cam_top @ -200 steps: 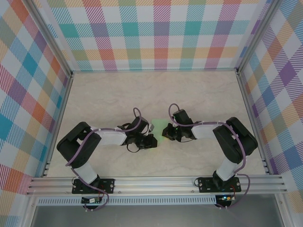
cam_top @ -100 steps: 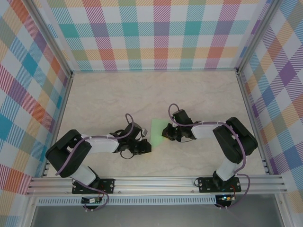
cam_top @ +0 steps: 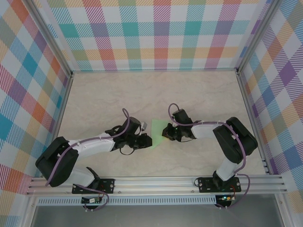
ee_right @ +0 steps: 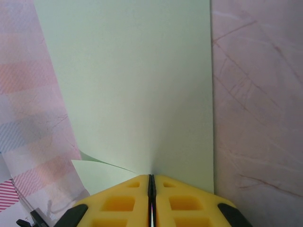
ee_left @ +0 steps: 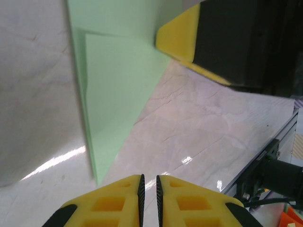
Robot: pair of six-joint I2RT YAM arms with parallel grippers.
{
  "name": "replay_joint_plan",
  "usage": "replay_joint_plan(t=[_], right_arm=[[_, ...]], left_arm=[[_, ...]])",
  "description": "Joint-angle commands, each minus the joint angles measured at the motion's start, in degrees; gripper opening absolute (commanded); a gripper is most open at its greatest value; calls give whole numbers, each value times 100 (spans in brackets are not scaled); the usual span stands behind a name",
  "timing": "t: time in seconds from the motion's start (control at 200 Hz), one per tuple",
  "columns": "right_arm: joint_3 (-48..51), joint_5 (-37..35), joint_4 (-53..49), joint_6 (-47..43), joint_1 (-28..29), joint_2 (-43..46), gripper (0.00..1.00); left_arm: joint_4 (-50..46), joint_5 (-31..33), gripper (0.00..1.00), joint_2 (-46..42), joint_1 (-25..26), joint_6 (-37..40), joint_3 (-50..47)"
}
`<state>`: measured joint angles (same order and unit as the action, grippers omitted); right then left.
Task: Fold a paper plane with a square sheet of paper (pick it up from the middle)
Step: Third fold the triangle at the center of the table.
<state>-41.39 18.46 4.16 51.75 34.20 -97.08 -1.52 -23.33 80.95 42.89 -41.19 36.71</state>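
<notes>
While the right tool (ee_right: pixel 151 176) is pinching the square sheet of paper (ee_right: pixel 132 85) at its edge, jaws pressed tight, the left tool (ee_left: pixel 149 177) is hovering just short of the sheet's pointed corner, jaws nearly touching and gripping nothing. Sheet, partly folded with one flap over, is lying on the marbled tabletop (cam_top: pixel 142 94) between both tools.

A green paper (cam_top: pixel 158 127), partly folded to a point, is pictured lying on a pale marbled table (cam_top: pixel 142 94).
</notes>
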Motion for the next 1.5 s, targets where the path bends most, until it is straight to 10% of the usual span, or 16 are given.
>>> replay_joint_plan(t=[0.0, 0.605, 1.495], right_arm=[[-38, -255, -421, -100, -5, -52, 11], [186, -538, -74, 230, 351, 1107, 12], [677, -968, 779, 565, 651, 178, 8]], left_arm=[[388, -145, 17, 494, 35, -107, 203], [222, 424, 2, 1240, 28, 3, -232], [24, 536, 0, 1222, 35, 149, -181]])
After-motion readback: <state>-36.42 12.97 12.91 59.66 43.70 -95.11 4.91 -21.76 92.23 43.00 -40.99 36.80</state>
